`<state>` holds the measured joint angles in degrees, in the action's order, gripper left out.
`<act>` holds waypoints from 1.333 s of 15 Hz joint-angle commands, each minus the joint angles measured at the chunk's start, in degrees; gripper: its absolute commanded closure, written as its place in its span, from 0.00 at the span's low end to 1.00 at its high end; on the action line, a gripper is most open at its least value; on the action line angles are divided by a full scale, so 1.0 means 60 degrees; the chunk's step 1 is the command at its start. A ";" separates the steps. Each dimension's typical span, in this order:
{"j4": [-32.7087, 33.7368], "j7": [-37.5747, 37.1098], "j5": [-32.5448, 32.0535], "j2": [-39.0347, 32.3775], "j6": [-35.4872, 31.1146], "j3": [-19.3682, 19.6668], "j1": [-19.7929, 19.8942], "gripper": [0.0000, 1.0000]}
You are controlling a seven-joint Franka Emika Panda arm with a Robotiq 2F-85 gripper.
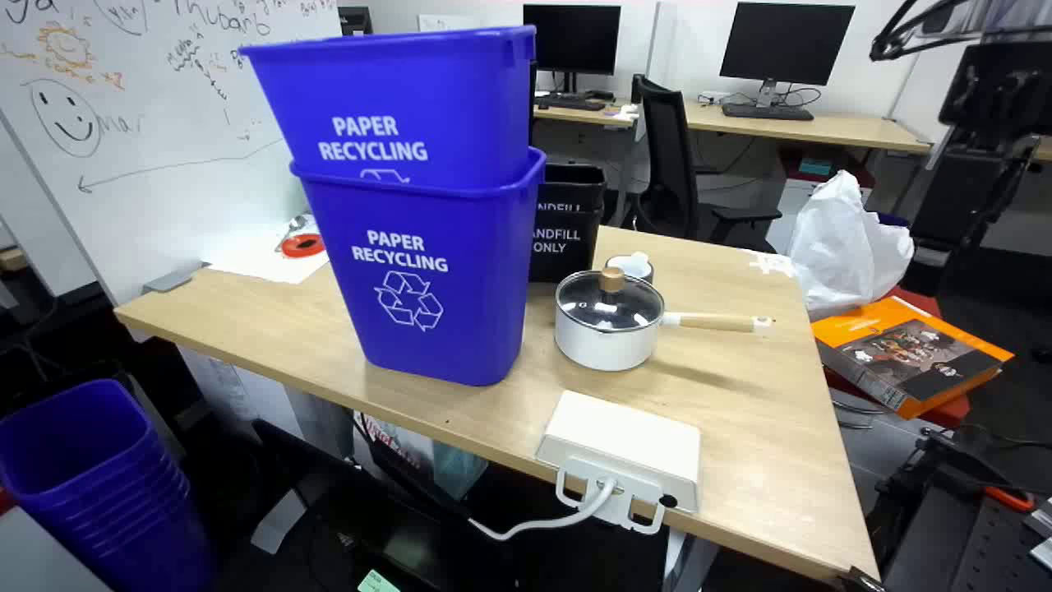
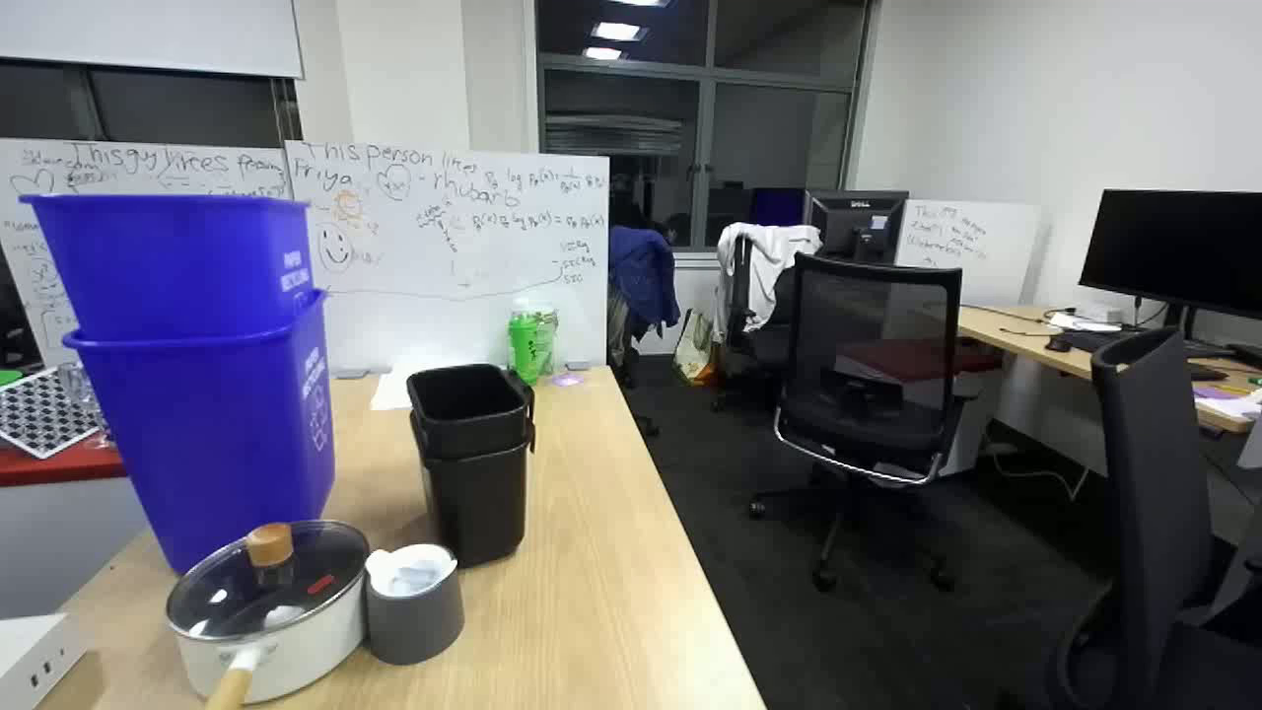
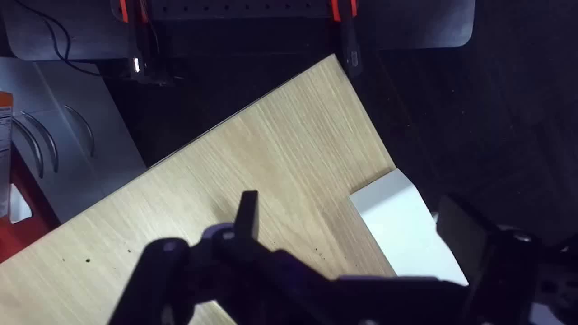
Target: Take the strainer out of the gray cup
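Note:
The gray cup (image 2: 415, 619) stands upright on the table, touching or very near the white lidded pot in an exterior view. The white strainer (image 2: 406, 574) sits in its top, with a small tab over the rim. In an exterior view, the cup (image 1: 648, 275) is partly hidden behind the pot, and the strainer (image 1: 634, 264) shows above it. My gripper (image 3: 352, 225) is open and empty in the wrist view, high over the table corner and a white box. Cup and strainer are out of the wrist view. Dark arm parts (image 1: 998, 94) show at an exterior view's right edge; fingertips are unclear there.
The white pot (image 1: 604, 347) with glass lid and wooden handle stands beside the cup. Tall stacked blue bins (image 1: 436, 271) and black bins (image 2: 476, 493) stand close by. The white box (image 3: 402, 221) lies at the table edge. A whiteboard (image 1: 164, 148) stands behind.

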<state>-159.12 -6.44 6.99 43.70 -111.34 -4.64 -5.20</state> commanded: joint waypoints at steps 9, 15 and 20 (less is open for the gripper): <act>0.0018 0.0372 -0.1073 -0.0492 -0.1029 0.0282 0.0622 0.00; 0.0048 0.0343 -0.0949 -0.0654 -0.1419 0.0412 0.0613 0.00; 0.0055 0.0359 -0.1047 -0.0742 -0.1618 0.0345 0.0614 0.00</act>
<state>-158.88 -4.51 1.17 39.77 -120.02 -1.99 -1.74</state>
